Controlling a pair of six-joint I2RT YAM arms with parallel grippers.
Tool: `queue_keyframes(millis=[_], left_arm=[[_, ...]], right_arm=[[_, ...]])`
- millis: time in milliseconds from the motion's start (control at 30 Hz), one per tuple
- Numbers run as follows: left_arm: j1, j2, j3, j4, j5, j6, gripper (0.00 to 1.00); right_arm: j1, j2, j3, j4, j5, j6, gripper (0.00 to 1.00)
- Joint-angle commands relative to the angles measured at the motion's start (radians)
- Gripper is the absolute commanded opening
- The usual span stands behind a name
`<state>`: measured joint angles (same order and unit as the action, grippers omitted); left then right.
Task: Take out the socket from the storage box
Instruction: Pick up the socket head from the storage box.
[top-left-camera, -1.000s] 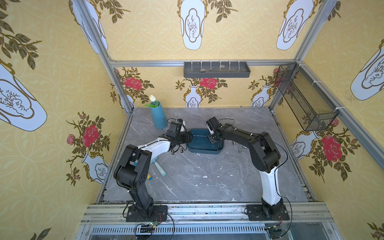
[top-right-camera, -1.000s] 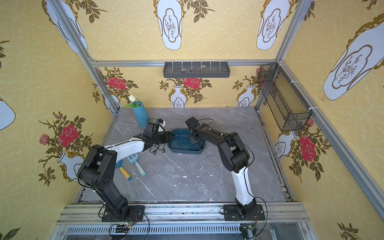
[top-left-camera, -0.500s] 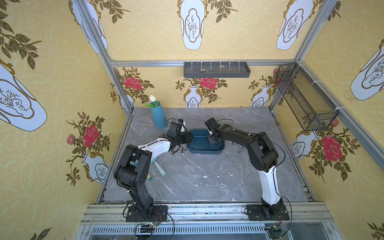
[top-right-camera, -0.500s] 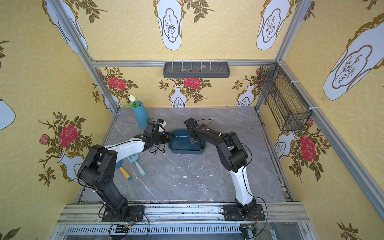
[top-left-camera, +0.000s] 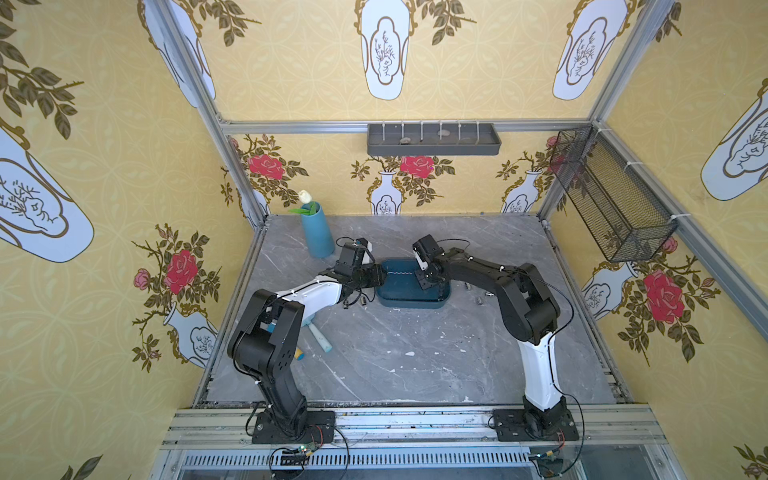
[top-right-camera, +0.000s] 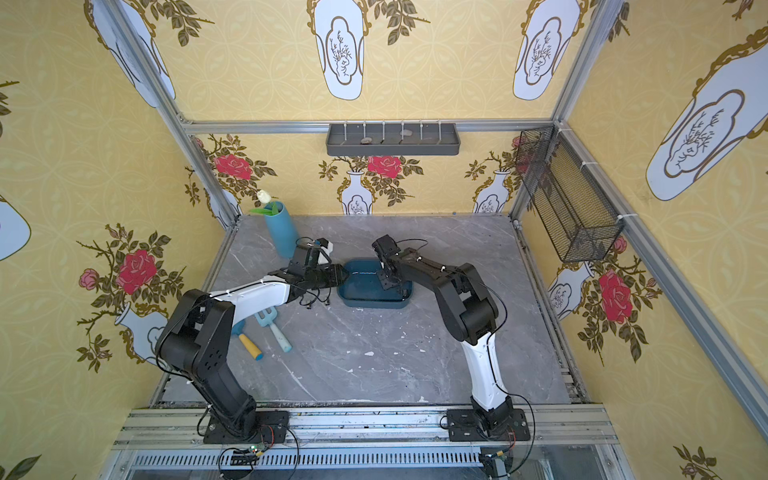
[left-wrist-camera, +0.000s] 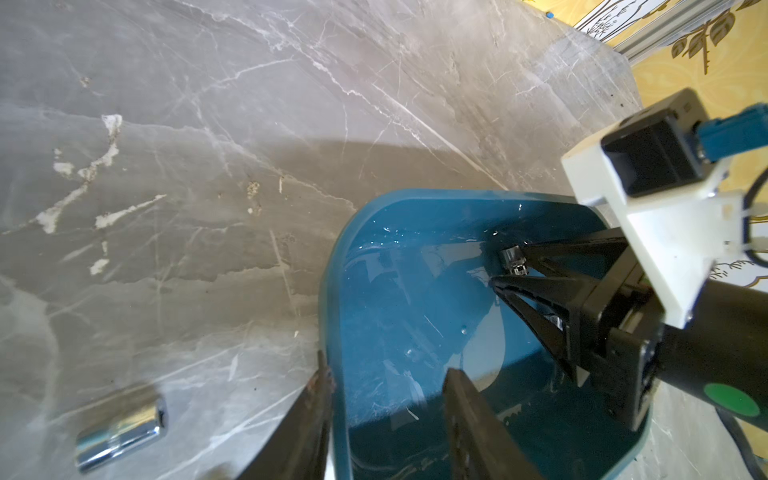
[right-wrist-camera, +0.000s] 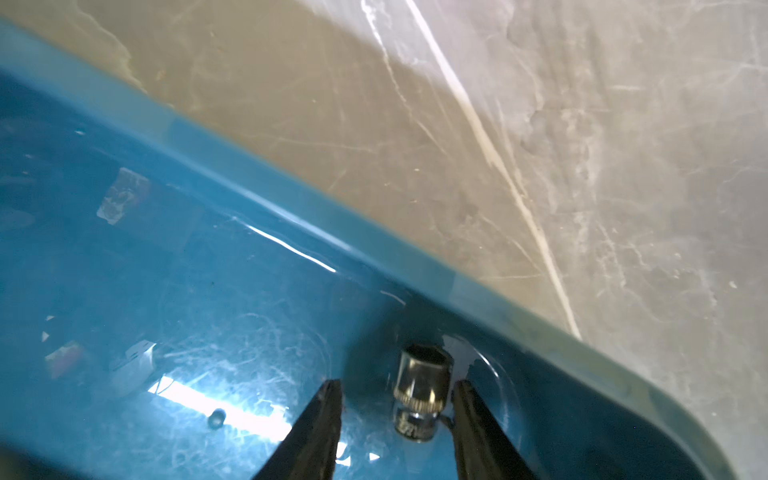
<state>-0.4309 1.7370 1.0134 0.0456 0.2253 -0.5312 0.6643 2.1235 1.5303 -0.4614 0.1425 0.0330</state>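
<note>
The storage box (top-left-camera: 409, 296) (top-right-camera: 365, 300) is a shallow dark teal tub in the middle of the marble table. A small chrome socket (right-wrist-camera: 423, 390) (left-wrist-camera: 513, 259) stands on its floor beside the far wall. My right gripper (right-wrist-camera: 397, 395) (top-left-camera: 426, 282) reaches down into the box. Its jaws are open around the socket: one finger is almost touching it and a gap remains at the other. My left gripper (left-wrist-camera: 387, 370) (top-left-camera: 376, 276) is open astride the box's left end wall, one finger against the outside and the other apart inside.
A loose chrome socket (left-wrist-camera: 120, 428) lies on the table just outside the box by my left gripper, and small sockets (top-left-camera: 478, 300) lie to its right. A blue vase (top-left-camera: 318, 230) stands at the back left. Garden tools (top-right-camera: 270, 324) lie under my left arm.
The right gripper's jaws have narrowed around the socket and its wrist has shifted slightly right inside the box. The left gripper stays at the box's end.
</note>
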Motion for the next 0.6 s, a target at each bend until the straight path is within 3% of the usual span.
queue_keyframes(millis=[0,567], left_arm=[[0.001,0.01,0.001,0.03,0.003,0.01,0.48],[0.001,0.006,0.003,0.033,0.004,0.01,0.48]], right_arm=[[0.0,0.005,0.0,0.022,-0.013,0.007,0.44],[-0.004,-0.001,0.006,0.008,-0.014,0.003,0.22]])
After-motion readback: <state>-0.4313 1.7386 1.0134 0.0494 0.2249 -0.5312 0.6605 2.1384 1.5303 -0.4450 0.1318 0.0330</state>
